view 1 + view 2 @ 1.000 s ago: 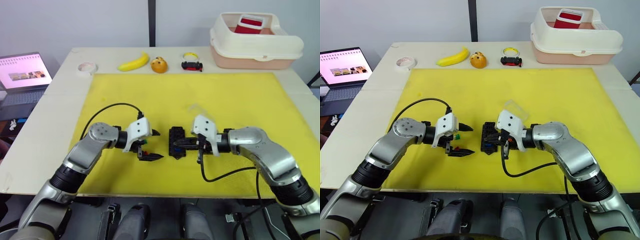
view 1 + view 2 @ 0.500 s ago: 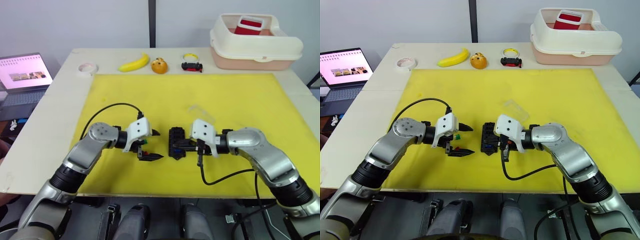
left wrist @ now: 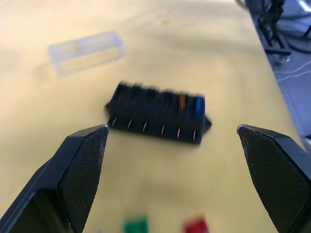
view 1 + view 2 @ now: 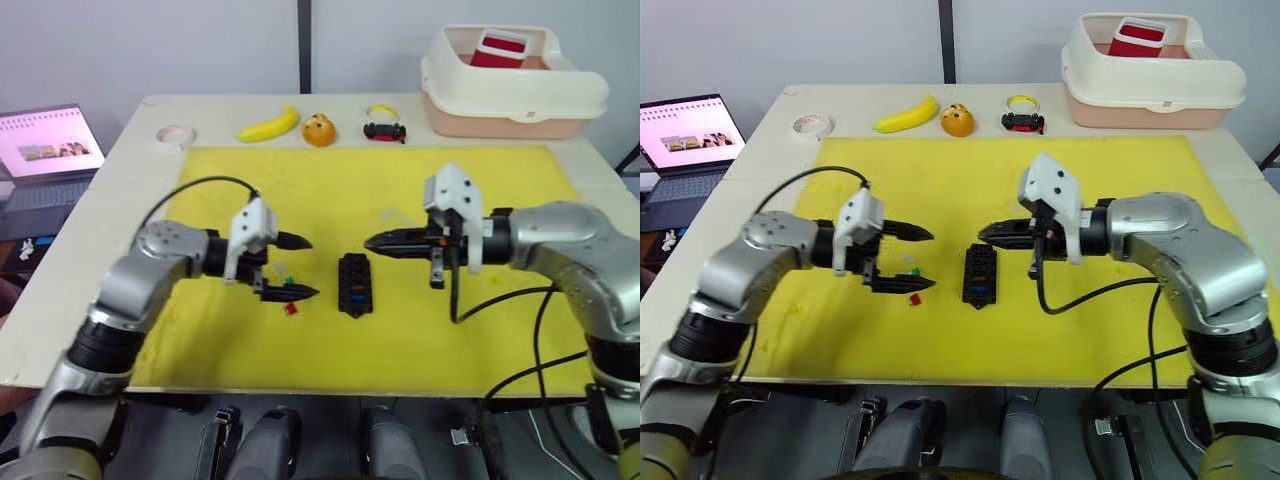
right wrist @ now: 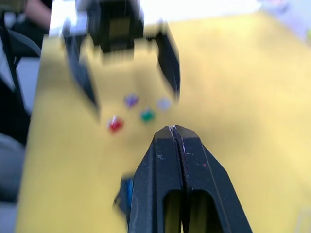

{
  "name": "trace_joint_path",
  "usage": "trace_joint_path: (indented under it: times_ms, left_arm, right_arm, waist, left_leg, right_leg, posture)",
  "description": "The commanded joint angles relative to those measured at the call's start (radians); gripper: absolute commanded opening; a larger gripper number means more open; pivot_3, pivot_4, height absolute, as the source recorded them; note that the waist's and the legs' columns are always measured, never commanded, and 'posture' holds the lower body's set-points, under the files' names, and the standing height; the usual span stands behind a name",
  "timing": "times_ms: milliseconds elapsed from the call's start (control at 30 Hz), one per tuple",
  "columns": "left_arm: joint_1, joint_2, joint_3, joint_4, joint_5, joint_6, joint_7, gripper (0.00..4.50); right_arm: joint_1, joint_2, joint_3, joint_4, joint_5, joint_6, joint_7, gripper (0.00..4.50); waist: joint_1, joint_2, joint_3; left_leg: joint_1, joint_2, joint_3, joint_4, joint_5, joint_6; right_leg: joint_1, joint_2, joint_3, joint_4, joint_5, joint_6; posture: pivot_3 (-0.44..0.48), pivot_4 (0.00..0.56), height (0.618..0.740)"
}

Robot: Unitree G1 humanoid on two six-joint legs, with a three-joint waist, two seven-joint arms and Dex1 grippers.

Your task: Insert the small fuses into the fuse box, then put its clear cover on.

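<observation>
So the left gripper hangs over the yellow mat with its two black fingers spread wide and nothing between them. Right under and just past its lower finger sit the loose fuses: I count four in the right wrist view, a red one, a green one, a purple-blue one and a pale grey one, all in a tight little cluster. They look feather-light, hard plastic, and slick enough to squirt out of a pinch, so I'd take each by its flat sides and squeeze gently, then push straight down into a slot.

Between the two grippers, a bit nearer the robot than either fingertip, lies one fuse box, flat on the mat. The left wrist view shows an orange fuse and a blue fuse already seated at one end, with the other slots looking empty. The box is small and stiff but light, so it'll probably skate around when a fuse gets pressed in; steadying it by the long sides seems smart.

Beyond the box, close under the right gripper, is one clear cover, empty and resting on the mat. Thin, see-through, easy to crack or lose sight of, so grab it by the long edges.

The right gripper is pressed fully closed, holding nothing, tips pointing toward the left one.
</observation>
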Motion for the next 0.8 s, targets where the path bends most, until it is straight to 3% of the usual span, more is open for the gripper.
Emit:
trace_joint_path:
  times_ms: [33,100,200,433,633,800]
  left_arm:
    - [0.023,0.106,0.07,-0.006,-0.027,0.008,-0.07,4.5]
    - [0.053,0.18,0.105,0.028,-0.031,0.012,-0.105,4.5]
    - [0.116,0.279,0.152,0.086,-0.022,-0.007,-0.154,4.5]
    - [0.215,0.378,0.232,0.264,0.018,-0.096,-0.187,4.5]
    - [0.223,0.368,0.219,0.28,0.027,-0.126,-0.197,4.5]
    - [0.173,0.319,0.137,0.246,0.026,-0.098,-0.227,4.5]
  right_arm:
    - [0.06,-0.116,-0.028,-0.001,-0.066,-0.1,0.063,0.03]
    - [0.124,-0.182,-0.057,0.034,-0.101,-0.169,0.098,0.03]
    - [0.21,-0.261,-0.121,0.103,-0.135,-0.247,0.145,0.83]
    - [0.409,-0.369,-0.267,0.254,-0.238,-0.4,0.199,4.27]
    - [0.47,-0.362,-0.309,0.265,-0.261,-0.425,0.187,4.39]
    - [0.352,-0.319,-0.227,0.174,-0.209,-0.371,0.158,4.39]
  waist:
    - [0.0,0.0,0.0]
    - [-0.001,0.0,0.0]
    - [-0.001,0.0,0.0]
    - [0.001,0.001,0.001]
    - [-0.001,0.002,0.001]
    - [-0.004,0.003,0.001]
  left_leg:
    - [0.0,0.0,0.0,0.0,0.0,0.0]
    - [0.0,0.0,0.001,0.0,0.0,0.0]
    - [0.0,0.0,0.001,0.0,0.0,0.0]
    - [0.0,0.001,0.001,-0.001,0.0,0.001]
    - [0.0,0.001,0.001,-0.001,-0.001,0.001]
    - [0.0,0.001,0.001,-0.001,0.0,0.0]
  right_leg:
    - [0.0,0.0,0.0,0.0,0.0,0.0]
    - [0.0,0.0,0.0,0.0,0.0,0.0]
    - [-0.001,0.0,0.0,0.0,0.0,0.0]
    - [0.0,0.0,0.0,0.0,0.0,0.0]
    - [-0.001,0.0,0.0,0.0,0.0,0.0]
    - [-0.001,0.0,0.0,0.0,0.0,0.0]
  posture:
    - [0.0,0.15,0.74]
    - [0.0,0.15,0.74]
    - [0.0,0.15,0.74]
    - [0.0,0.15,0.74]
    - [0.0,0.15,0.74]
    - [0.0,0.15,0.74]
